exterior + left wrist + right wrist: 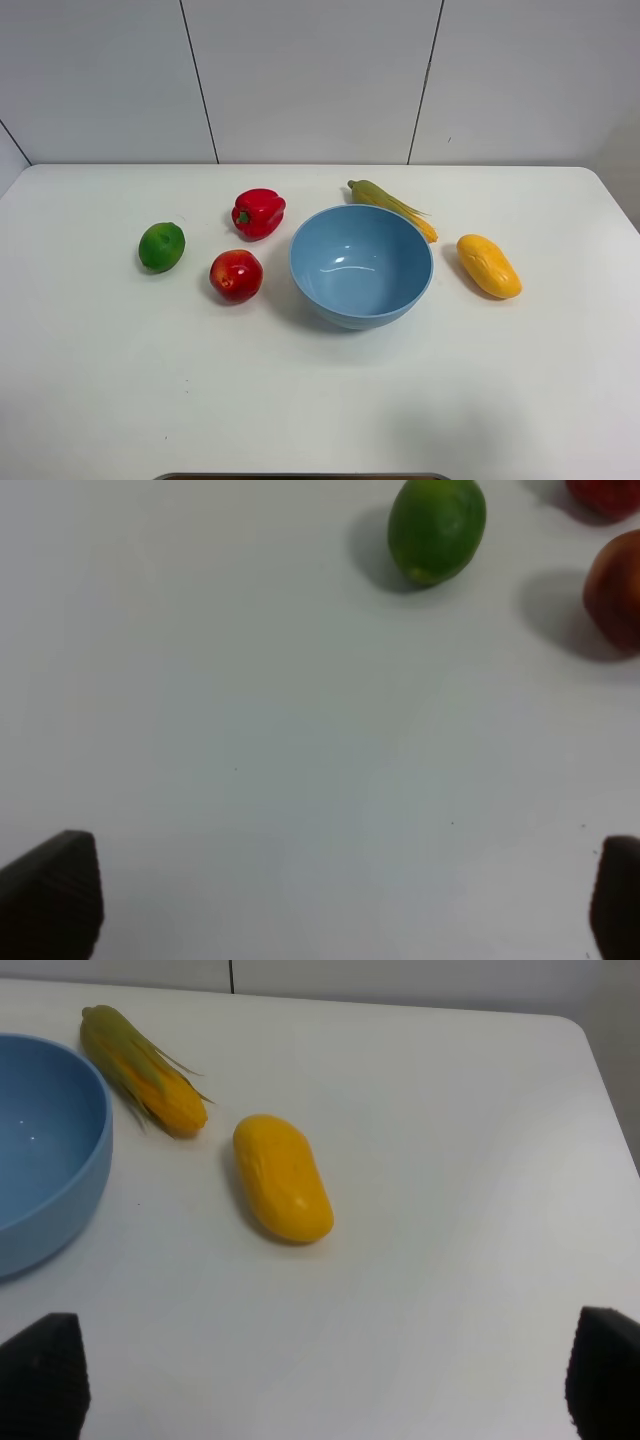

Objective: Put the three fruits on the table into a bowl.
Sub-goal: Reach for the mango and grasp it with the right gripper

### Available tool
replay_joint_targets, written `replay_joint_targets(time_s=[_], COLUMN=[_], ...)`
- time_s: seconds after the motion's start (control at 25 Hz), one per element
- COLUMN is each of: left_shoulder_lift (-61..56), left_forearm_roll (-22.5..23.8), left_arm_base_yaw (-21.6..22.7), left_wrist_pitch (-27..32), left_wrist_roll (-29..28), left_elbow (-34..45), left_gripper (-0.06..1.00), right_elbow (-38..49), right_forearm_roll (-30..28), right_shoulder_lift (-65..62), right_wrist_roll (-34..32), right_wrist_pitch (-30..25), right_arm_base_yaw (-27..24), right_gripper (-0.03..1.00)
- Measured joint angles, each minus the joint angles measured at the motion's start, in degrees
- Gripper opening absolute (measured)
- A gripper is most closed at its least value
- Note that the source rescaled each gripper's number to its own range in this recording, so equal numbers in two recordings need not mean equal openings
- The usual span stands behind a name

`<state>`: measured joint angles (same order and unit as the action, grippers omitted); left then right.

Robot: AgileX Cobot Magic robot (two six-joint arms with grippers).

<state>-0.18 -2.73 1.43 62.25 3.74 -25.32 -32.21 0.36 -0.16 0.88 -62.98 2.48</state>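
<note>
item one, the counter (100,400): white, rounded corners, carrying everything below.
item two, the bowl (355,312): light blue, upright, at mid-counter, a little nearer the far edge than the near one.
item three, the corn cob (390,205): lying on the far-edge side of the bowl, its yellow end passing behind the rim; whether it touches the bowl i cannot tell.
item four, the mango (489,266): on its side between the bowl and the right edge, apart from both.
item five, the bell pepper (258,212): toward the far edge, on the bowl's left side.
item six, the apple (236,275): near the bowl on its left-edge side, closer to the near edge than the bell pepper, touching neither.
item seven, the lime (162,246): furthest toward the left edge, apart from the apple.
all three fruits rest on the counter, outside the bowl.
my left jaws: released, fingertips (50,895) spread wide over bare counter, gripping nothing, lime ahead.
my right jaws: likewise released, fingertips (40,1375) wide apart, gripping nothing, mango ahead.
</note>
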Motion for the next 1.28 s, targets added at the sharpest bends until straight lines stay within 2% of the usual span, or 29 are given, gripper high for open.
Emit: replay_joint_targets(time_s=[1.04,1.28], left_shoulder_lift=[0.0,0.0], left_forearm_roll=[0.0,0.0], left_arm_base_yaw=[0.0,0.0], left_wrist_pitch=[0.0,0.0], left_wrist_roll=[0.0,0.0], left_elbow=[0.0,0.0], left_gripper=[1.00,1.00], right_elbow=[0.0,-4.7], right_forearm_roll=[0.0,-1.7], right_shoulder_lift=[0.2,12.2], right_wrist_roll=[0.0,0.0], right_wrist_pitch=[0.0,1.8], right_arm_base_yaw=[0.0,0.0], right_gripper=[1.00,1.00])
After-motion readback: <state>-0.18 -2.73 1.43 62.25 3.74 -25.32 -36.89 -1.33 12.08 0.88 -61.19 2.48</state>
